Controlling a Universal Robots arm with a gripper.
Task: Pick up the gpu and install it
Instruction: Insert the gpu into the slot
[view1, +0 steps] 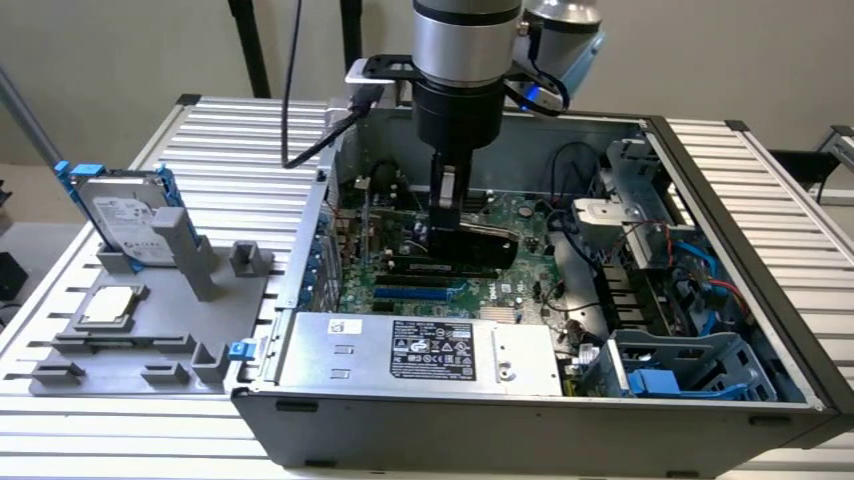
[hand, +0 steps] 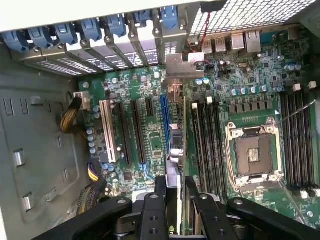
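Well, the gripper (view1: 447, 222) is down inside the case (view1: 694, 160), its fingers (hand: 152, 200) closed narrow on the gpu (view1: 470, 250), pinching the card by its upper edge. The card hangs on edge just over the board (view1: 514, 215). Seen from the wrist, it runs alongside the blue slot (hand: 164, 120), with its bracket (hand: 184, 64) up near the rear wall; whether it has touched down I cannot tell.

What worries me is the line-up. The card looks to sit a touch to one side of that slot, towards the memory slots (hand: 207, 135). If it goes down like that, its edge would bear on the board rather than seat. The bracket could also catch on the rear openings and tip the card. With so little of it in the grip, any snag might twist it between the fingers.
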